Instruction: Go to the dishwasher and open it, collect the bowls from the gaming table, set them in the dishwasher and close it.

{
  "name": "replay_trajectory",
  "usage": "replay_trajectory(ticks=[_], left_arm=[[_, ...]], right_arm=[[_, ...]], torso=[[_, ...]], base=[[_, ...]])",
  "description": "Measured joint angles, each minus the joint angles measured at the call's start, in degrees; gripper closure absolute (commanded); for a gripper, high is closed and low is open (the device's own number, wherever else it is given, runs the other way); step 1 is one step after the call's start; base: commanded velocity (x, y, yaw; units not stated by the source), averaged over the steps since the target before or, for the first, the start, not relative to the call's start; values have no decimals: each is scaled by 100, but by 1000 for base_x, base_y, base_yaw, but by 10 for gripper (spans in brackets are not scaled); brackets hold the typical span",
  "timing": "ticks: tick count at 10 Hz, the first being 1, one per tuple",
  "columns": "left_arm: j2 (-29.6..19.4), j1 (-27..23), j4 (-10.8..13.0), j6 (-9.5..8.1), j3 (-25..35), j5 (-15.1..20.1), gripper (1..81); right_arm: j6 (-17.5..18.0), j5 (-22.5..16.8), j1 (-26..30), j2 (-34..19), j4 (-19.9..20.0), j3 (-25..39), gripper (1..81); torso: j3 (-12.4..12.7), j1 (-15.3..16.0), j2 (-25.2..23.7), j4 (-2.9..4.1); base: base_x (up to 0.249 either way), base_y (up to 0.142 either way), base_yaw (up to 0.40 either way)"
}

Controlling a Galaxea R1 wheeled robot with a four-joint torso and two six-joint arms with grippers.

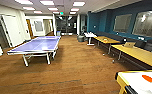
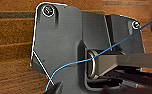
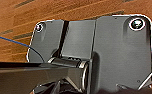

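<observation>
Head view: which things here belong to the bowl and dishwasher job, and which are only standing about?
Job:
- gaming table, white top, yellow sides, at the lower right corner

Standing about:
- blue table-tennis table
- long yellow desks along the right wall
- laptop on a desk

The gaming table [image 1: 132,81], white-topped with yellow sides, stands at the near right.

Gaming table [image 1: 134,82]: cut off by the head view's lower right corner.
Orange things [image 1: 149,78] near its right edge: blurred (shape unclear).
Far corridor [image 1: 65,25]: too small to make out.
</observation>
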Motion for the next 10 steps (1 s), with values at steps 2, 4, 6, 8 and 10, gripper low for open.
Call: replay_trajectory(ticks=[2,4,6,8,10], left_arm=[[2,0,0,0,0,0,10],[6,0,0,0,0,0,10],[16,0,0,2,-5,0,10],[39,2,0,2,-2,1,10],[44,-17,0,2,-2,-5,10]], right_arm=[[0,0,0,0,0,-2,10],[0,0,2,0,0,-2,10],[0,0,0,6,0,-2,10],[0,-2,-15,11,0,-2,10],[0,0,0,0,0,-2,10]], torso=[[0,0,0,0],[0,2,2,0],[0,0,0,0],[0,-2,0,0],[0,2,2,0]], base=[[138,0,0],[138,0,0],[138,0,0],[138,0,0],[138,0,0]])
